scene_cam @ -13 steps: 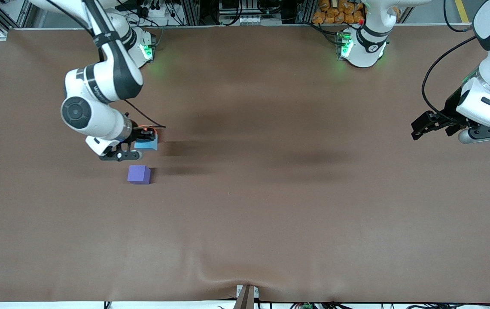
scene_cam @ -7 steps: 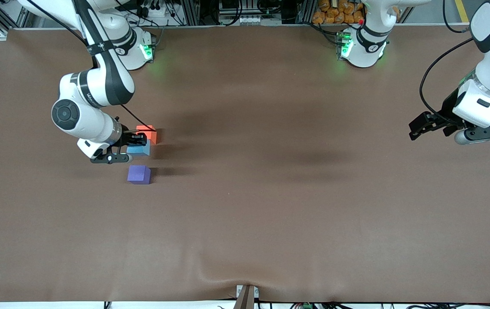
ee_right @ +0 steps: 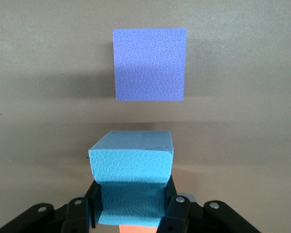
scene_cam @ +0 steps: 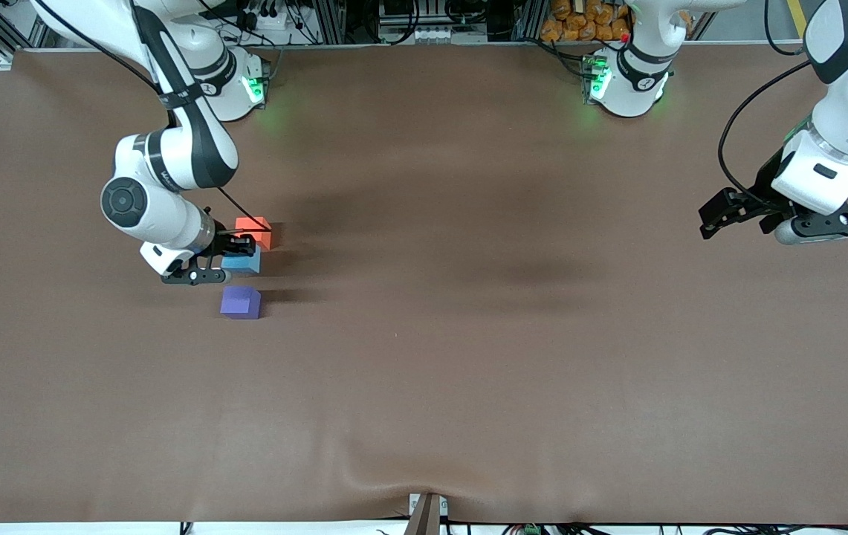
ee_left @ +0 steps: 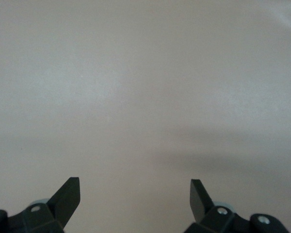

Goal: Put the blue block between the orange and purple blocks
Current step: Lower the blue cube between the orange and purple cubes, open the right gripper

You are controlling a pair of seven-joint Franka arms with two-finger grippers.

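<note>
Right arm bent down low, right gripper (scene_cam: 239, 253) clamped on the blue block (scene_cam: 242, 261), between the orange block (scene_cam: 255, 229) and purple block (scene_cam: 240, 302), toward the right arm's end of the brown table (scene_cam: 468, 334). Left arm waits raised at its own end, left gripper (ee_left: 135, 194) spread wide, holding nothing.

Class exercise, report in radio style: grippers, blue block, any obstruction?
Right gripper shut on blue block, between orange block and purple block. Left gripper open, waiting over table's end. Nothing obstructing.

matte foam-like pebbled blue block (ee_right: 131, 167), purple block (ee_right: 149, 64)
</note>
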